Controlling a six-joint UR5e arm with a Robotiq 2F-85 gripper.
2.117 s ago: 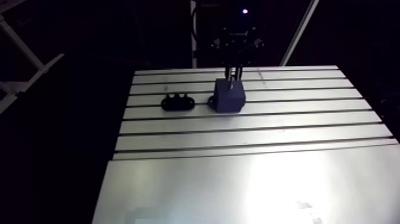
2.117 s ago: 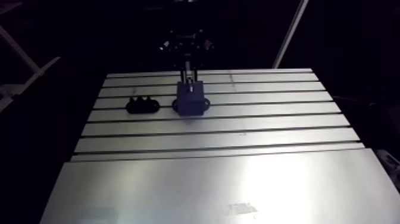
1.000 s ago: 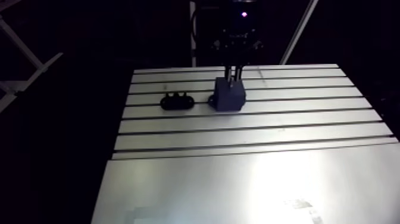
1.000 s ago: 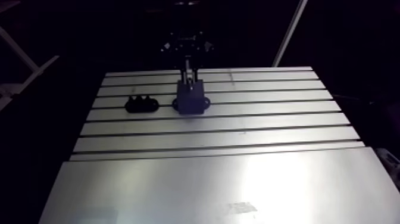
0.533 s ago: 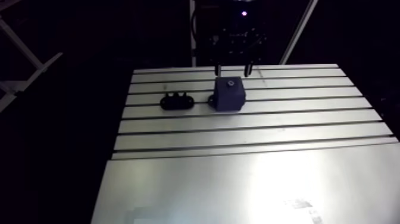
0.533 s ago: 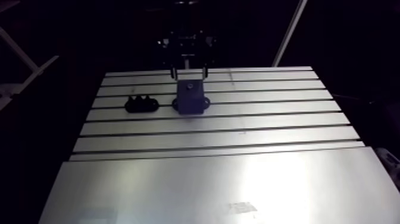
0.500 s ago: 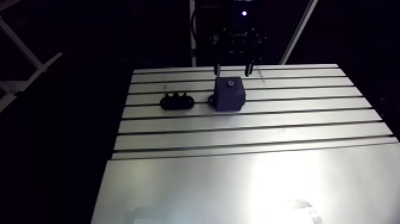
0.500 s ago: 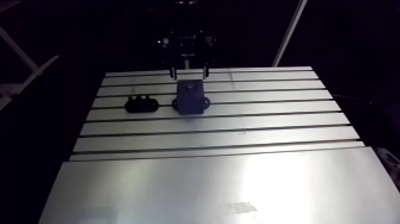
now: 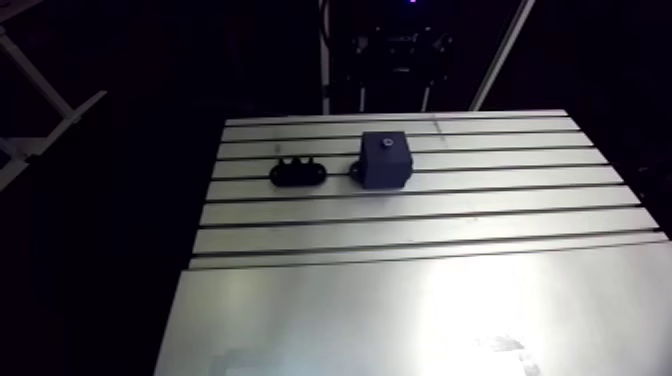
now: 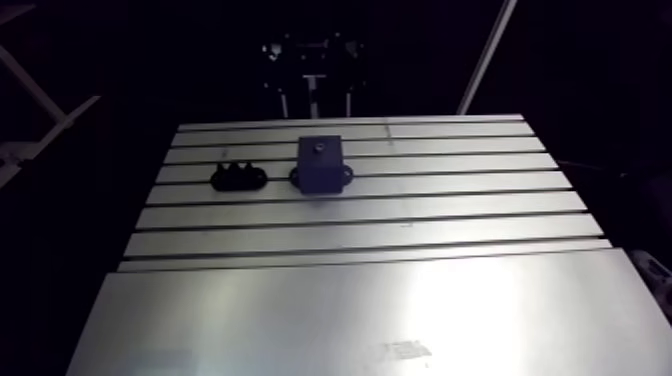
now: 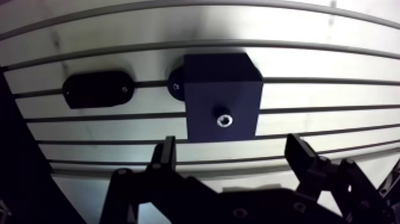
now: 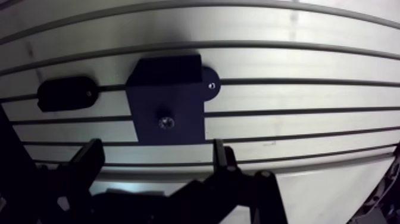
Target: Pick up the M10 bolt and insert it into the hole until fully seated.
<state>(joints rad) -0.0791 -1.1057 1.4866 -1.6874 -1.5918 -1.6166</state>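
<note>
Nothing legible anywhere: no lettering, label, brand mark or number to read on the dark block (image 11: 221, 95), on the flat black piece (image 11: 98, 89) beside it, or on the slotted table (image 11: 333, 65).

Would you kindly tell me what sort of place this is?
Probably a robotics lab bench: a slotted aluminium table, a dark block with a bolt in it, and an open pincer above.
</note>
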